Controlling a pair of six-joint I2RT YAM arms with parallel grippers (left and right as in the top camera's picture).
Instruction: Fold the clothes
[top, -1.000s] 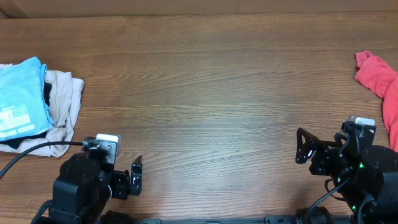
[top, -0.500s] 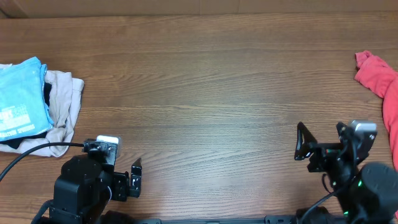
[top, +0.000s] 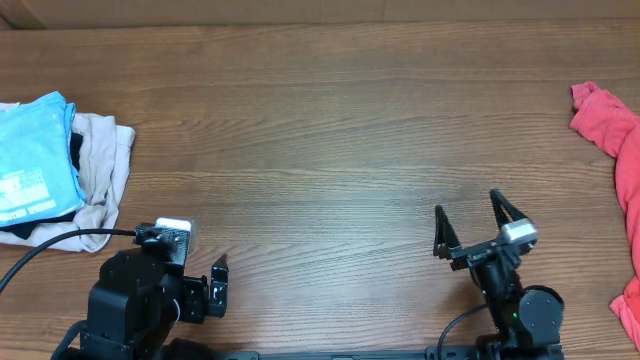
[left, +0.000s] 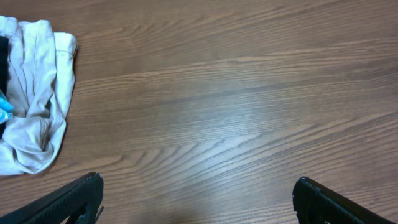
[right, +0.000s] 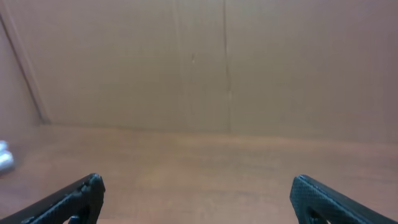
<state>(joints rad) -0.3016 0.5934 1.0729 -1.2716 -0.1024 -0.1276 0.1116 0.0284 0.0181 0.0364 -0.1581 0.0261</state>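
blue t-shirt (top: 35, 150) sits at the far left edge of the table (top: 320, 130), on top of a beige garment (top: 105, 165) w/ smth black (top: 18, 232) poking out underneath. it looks like a flat, neat-ish rectangle, so imo the fold is prob done, tho the frame cuts part of it off so can't be sure. left gripper (top: 218, 283) and right gripper (top: 467, 207) are both at the near edge, fingers spread wide, holding nothing, well apart from the shirt. only loose thing is a crumpled coral-red garment (top: 622, 160) at the right edge, unfolded, if that even counts.
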